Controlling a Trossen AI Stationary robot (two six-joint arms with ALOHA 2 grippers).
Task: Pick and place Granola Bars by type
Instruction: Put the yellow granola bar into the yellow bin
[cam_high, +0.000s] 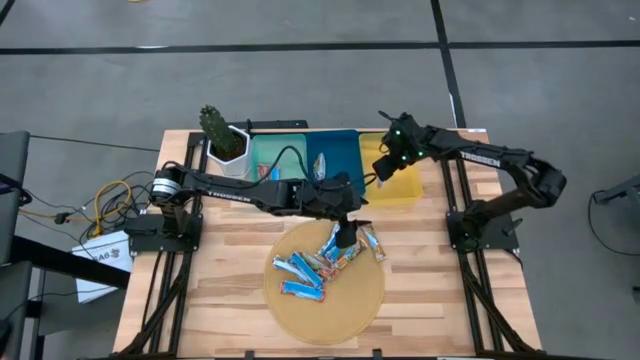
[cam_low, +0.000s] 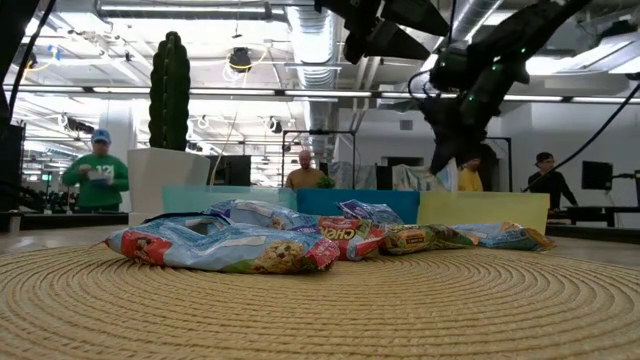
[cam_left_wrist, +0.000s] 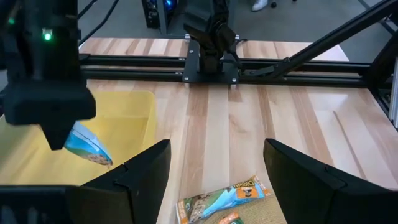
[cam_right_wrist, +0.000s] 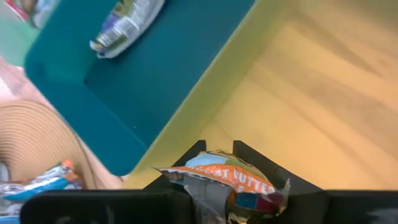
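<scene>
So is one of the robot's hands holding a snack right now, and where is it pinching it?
Yes. The right gripper pinches a granola bar near one end, above the yellow tray. The left gripper, jaws open, holds nothing.

Blue-white and orange granola bars (cam_high: 325, 262) lie heaped on the round woven mat (cam_high: 350, 310); 1 orange-labelled bar (cam_right_wrist: 233, 183) hangs pinched above the yellow tray (cam_high: 405, 190).

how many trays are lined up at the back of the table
3, side by side: teal tray beside the cactus pot, blue tray in the middle, yellow tray nearest the right arm.
</scene>
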